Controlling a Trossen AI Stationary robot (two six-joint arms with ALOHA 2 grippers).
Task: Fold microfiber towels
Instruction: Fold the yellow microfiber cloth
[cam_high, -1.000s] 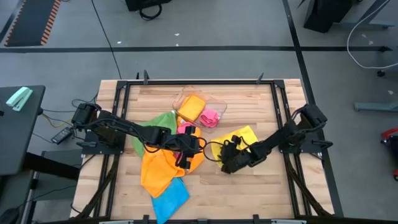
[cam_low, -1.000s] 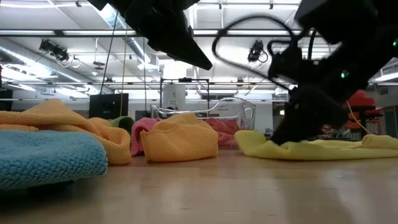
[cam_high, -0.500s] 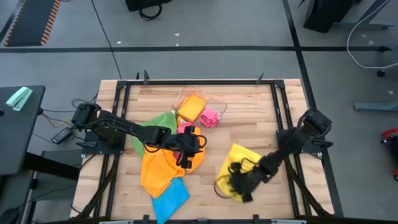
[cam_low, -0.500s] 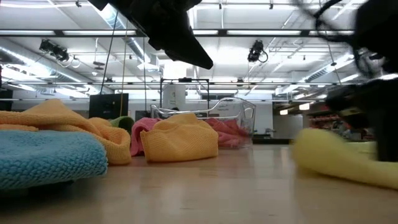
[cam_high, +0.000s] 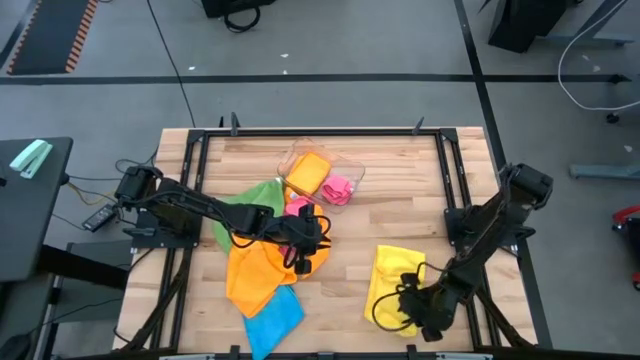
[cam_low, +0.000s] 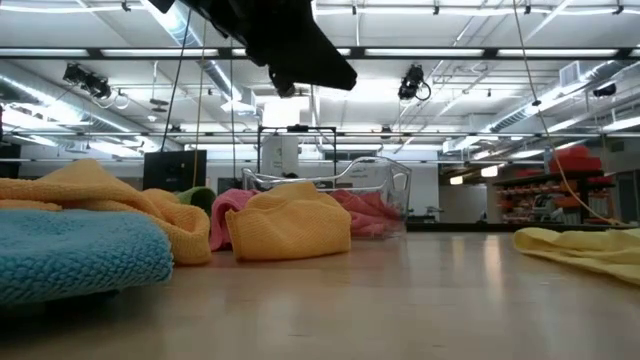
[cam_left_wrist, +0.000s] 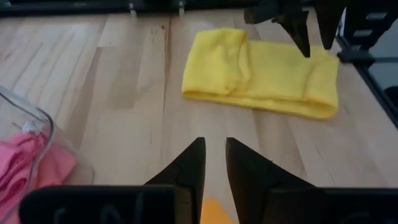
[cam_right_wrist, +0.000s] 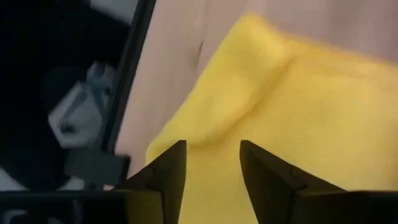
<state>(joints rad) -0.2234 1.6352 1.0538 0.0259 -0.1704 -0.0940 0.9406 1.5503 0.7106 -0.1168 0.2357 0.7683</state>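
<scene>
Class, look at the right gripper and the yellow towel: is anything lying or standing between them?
Nothing visible does. The right gripper hovers at the near edge of the yellow towel, its fingers apart right over the cloth, with only bare table around it.

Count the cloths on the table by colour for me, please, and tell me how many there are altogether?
Orange cloth: 3
Pink cloth: 2
Green cloth: 1
Yellow cloth: 1
Blue cloth: 1
Total: 8 cloths that show
</scene>
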